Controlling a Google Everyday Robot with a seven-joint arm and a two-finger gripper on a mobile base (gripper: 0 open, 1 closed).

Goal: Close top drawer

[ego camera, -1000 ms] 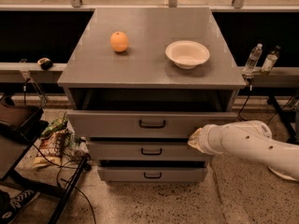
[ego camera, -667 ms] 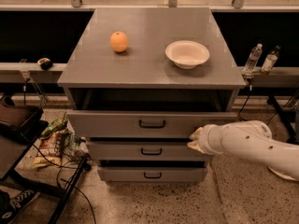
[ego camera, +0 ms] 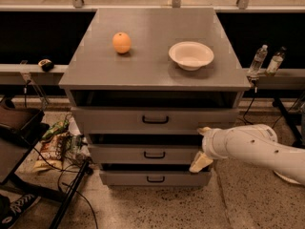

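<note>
The top drawer (ego camera: 155,119) is the widest grey drawer under the cabinet top, with a small black loop handle (ego camera: 155,120). It stands slightly out, and a dark gap shows above its front. My gripper (ego camera: 201,147) is at the end of the white arm (ego camera: 257,149) that comes in from the right. It sits at the right end of the drawer fronts, just below the top drawer and level with the middle drawer (ego camera: 153,154). One cream fingertip points up toward the top drawer's lower edge, the other points down.
An orange (ego camera: 122,42) and a white bowl (ego camera: 191,55) sit on the cabinet top (ego camera: 152,70). The bottom drawer (ego camera: 155,178) is below. Two bottles (ego camera: 266,61) stand on the right ledge. Snack bags, cables and a black stand (ego camera: 52,147) lie on the floor at left.
</note>
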